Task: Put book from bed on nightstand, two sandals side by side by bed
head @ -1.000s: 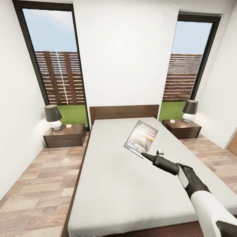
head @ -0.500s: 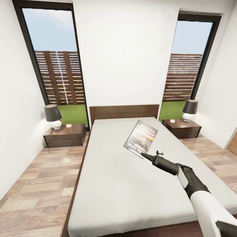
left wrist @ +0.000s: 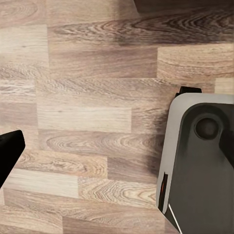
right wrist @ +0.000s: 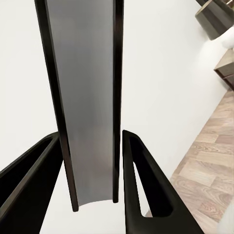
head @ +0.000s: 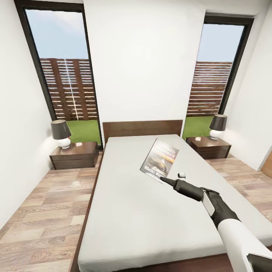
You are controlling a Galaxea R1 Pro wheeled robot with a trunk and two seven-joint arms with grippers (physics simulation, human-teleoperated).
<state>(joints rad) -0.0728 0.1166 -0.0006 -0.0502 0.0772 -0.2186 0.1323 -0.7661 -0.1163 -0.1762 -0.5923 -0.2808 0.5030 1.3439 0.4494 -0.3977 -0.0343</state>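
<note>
One tight pinch by the right gripper (head: pixel 166 180) holds the book (head: pixel 159 160); carry it level to the nightstand (head: pixel 208 147).

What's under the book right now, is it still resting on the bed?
The book is tilted up, gripped at its near edge by the right claw. Below it lies bare pale mattress of the bed. Whether its far edge touches the mattress cannot be told.
</note>
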